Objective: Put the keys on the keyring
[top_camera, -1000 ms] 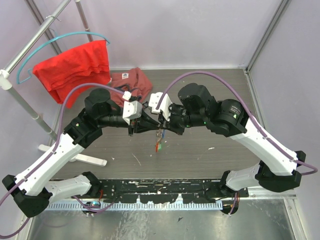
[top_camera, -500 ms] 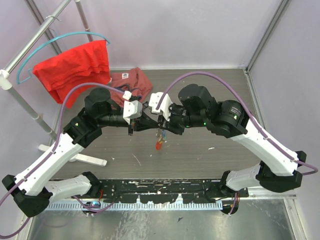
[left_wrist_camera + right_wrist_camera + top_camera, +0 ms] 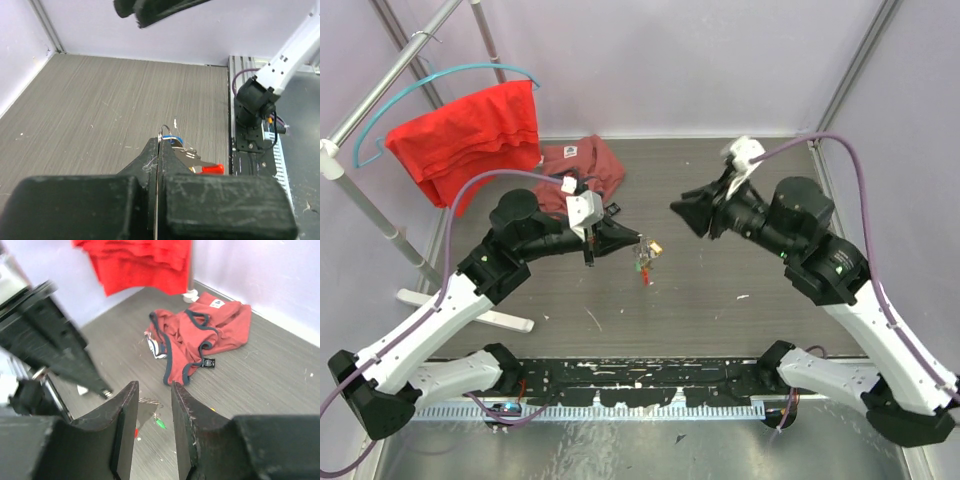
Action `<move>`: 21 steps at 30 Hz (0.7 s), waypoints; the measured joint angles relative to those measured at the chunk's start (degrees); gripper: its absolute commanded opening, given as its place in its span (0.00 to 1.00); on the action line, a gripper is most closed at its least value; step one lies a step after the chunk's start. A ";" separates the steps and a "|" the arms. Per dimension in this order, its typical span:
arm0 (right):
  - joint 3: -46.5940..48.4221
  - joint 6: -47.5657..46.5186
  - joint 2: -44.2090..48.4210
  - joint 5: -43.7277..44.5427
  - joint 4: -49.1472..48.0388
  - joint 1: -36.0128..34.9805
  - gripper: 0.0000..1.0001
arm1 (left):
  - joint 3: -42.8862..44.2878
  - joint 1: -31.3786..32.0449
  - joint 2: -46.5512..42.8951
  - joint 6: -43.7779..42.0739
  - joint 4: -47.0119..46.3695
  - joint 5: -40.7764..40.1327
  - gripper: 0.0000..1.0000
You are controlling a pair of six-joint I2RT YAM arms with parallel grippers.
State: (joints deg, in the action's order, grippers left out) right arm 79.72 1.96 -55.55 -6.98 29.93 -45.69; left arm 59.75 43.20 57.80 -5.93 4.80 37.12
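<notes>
My left gripper (image 3: 635, 243) is shut on the thin silver keyring (image 3: 642, 250) and holds it above the floor. A gold-headed key (image 3: 657, 247), a green key (image 3: 638, 265) and a red-headed key hang from it. In the left wrist view the gripper (image 3: 159, 143) pinches the ring (image 3: 167, 132), with a blue key head (image 3: 175, 141) and the red-headed key beside its tips. My right gripper (image 3: 678, 208) is open and empty, up and to the right of the ring. In the right wrist view its jaws (image 3: 153, 386) frame the ring (image 3: 150, 401) and green key (image 3: 160, 424).
A red-brown garment (image 3: 582, 165) lies on the floor behind the left arm and shows in the right wrist view (image 3: 200, 337). A red cloth (image 3: 470, 135) hangs on a teal hanger (image 3: 440, 78) on a rack at the left. A black rail (image 3: 640, 380) runs along the near edge.
My right gripper has let go near the keyring and pulled back up and to the right. My left gripper still holds the ring, with the keys hanging from it.
</notes>
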 measured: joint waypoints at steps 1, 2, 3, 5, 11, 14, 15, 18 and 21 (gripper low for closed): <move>-1.81 3.02 0.48 -1.92 -2.34 4.39 0.38 | -0.22 -0.04 0.22 1.20 -1.03 -0.70 0.00; -3.17 5.35 0.66 -3.63 -3.91 7.32 0.38 | -0.28 -0.07 0.48 2.16 -1.99 -1.22 0.00; -5.05 8.61 0.85 -5.84 -6.38 10.97 0.39 | -0.28 -0.09 0.70 3.04 -2.95 -1.79 0.00; -8.20 13.44 0.63 -8.74 -10.10 14.29 0.39 | -0.28 -0.11 0.92 4.42 -4.66 -2.82 0.00; -13.31 21.42 -1.07 -14.67 -14.01 15.04 0.39 | -0.26 -0.26 0.55 8.28 -6.01 -9.66 0.00; -13.31 22.67 -0.94 -15.54 -15.67 15.06 0.39 | 1.57 -0.31 0.76 9.27 -2.78 -11.58 0.00; -13.31 22.95 -0.79 -15.67 -16.13 15.06 0.39 | 2.54 -0.31 0.96 9.27 -1.68 -11.87 0.00; -13.31 23.71 -0.35 -15.85 -16.72 15.06 0.39 | 3.80 -0.31 0.87 9.20 -0.66 -12.22 0.00; -13.66 24.02 0.46 -15.80 -17.07 15.06 0.39 | 3.19 -0.31 -0.09 9.03 -1.05 -12.33 0.00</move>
State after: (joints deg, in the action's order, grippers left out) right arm 66.06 25.98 -55.09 -22.79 12.86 -30.63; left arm 62.94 42.89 57.71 3.09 3.75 24.80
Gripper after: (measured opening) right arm 0.390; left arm 0.007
